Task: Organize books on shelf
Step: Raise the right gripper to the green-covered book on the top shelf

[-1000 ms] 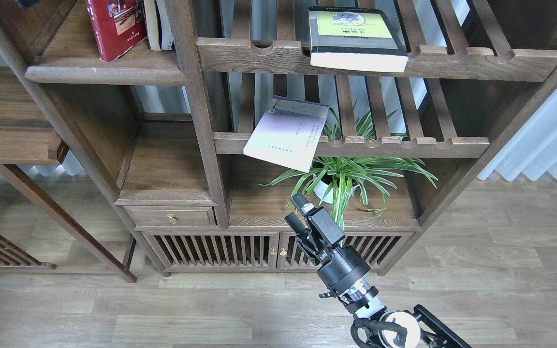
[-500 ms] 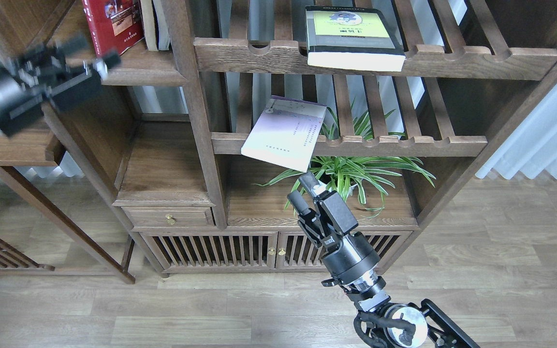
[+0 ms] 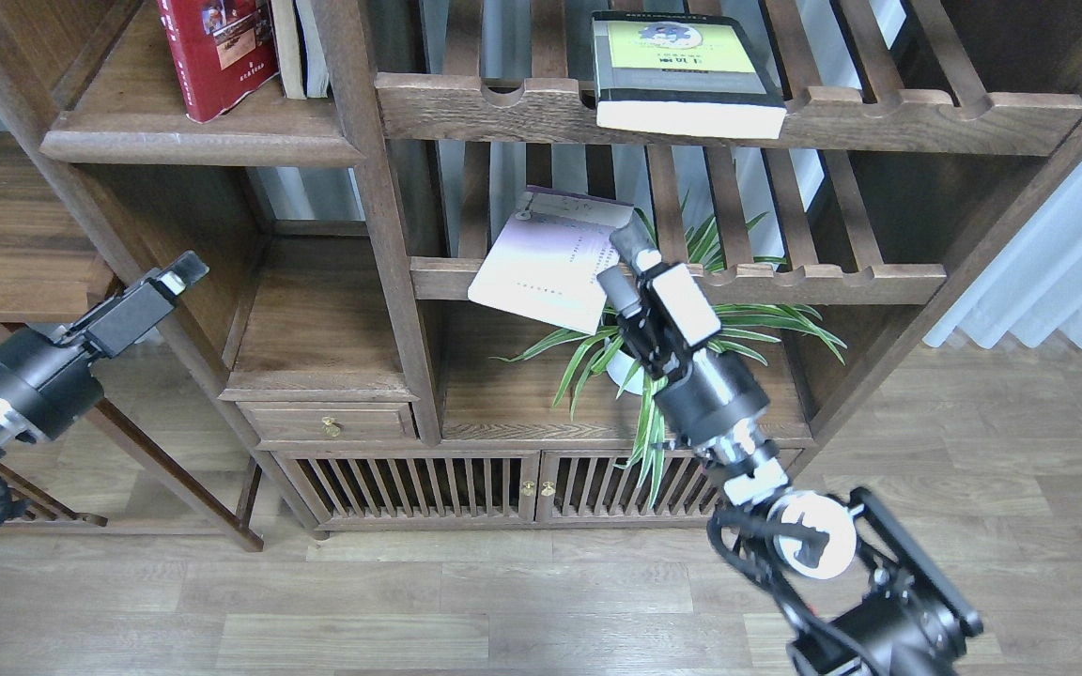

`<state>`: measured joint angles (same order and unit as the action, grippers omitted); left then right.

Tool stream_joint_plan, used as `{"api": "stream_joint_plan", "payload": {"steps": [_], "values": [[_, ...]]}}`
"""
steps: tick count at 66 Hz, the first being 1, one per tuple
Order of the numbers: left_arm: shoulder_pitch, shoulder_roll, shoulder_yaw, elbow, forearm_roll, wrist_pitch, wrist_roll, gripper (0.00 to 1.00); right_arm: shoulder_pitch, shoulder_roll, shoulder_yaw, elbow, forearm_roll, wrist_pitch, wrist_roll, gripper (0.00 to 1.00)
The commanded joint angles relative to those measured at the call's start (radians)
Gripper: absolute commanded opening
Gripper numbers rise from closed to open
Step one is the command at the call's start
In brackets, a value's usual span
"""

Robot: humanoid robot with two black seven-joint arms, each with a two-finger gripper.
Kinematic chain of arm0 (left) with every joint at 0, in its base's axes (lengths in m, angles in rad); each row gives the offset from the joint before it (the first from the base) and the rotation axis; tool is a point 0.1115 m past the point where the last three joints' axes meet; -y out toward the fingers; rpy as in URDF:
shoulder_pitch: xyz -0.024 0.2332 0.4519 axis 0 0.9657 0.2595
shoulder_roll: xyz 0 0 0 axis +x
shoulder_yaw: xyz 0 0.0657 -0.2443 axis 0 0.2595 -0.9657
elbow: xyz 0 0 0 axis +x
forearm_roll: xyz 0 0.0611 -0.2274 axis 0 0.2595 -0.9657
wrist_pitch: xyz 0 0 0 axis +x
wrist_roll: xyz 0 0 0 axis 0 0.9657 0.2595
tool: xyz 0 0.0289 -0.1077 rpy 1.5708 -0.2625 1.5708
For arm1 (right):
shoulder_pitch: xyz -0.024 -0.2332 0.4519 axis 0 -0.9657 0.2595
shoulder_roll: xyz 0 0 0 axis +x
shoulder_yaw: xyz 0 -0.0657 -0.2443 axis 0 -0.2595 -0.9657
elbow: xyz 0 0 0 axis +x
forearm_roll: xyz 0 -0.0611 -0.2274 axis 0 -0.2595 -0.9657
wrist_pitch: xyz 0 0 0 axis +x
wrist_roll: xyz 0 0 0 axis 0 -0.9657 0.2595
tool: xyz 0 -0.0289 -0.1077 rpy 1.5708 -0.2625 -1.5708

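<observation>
The left gripper (image 3: 179, 272) hangs low at the left, away from the books, and I cannot tell how its fingers stand. The right gripper (image 3: 626, 261), fingers parted, sits at the paperback's (image 3: 548, 268) right edge; that book lies tilted over a slatted rail's front. Farther up, the thick book (image 3: 687, 73) lies flat on the top slats, and the red book (image 3: 215, 49) stands on the shelf (image 3: 193, 143) at top left.

Right gripper (image 3: 624, 260) raised, jaws parted; left gripper (image 3: 177, 273) lower (jaws indistinct).
</observation>
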<state>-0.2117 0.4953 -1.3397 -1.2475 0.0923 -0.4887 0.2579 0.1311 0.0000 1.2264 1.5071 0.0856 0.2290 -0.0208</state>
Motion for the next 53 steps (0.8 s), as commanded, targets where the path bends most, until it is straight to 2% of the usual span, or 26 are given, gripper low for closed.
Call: {"api": "stream_joint_plan", "payload": {"steps": [1,34,42,47,53], "values": [[0.005,-0.001,-0.001,0.029,-0.002,0.000,-0.002,1.00,0.045,0.000,0.005,0.007,-0.004,-0.045,0.001,1.00],[0.003,-0.009,-0.003,0.040,-0.013,0.000,0.000,1.00,0.203,0.000,0.068,-0.019,-0.003,-0.188,0.002,1.00],[0.003,-0.009,-0.007,0.040,-0.013,0.000,0.000,1.00,0.222,0.000,0.071,-0.019,-0.003,-0.257,0.002,0.99],[0.003,-0.011,-0.010,0.040,-0.013,0.000,0.000,1.00,0.225,0.000,0.081,-0.019,-0.001,-0.292,0.004,0.97],[0.003,-0.011,-0.013,0.042,-0.013,0.000,0.000,1.00,0.226,0.000,0.099,-0.021,0.000,-0.303,0.007,0.88]]}}
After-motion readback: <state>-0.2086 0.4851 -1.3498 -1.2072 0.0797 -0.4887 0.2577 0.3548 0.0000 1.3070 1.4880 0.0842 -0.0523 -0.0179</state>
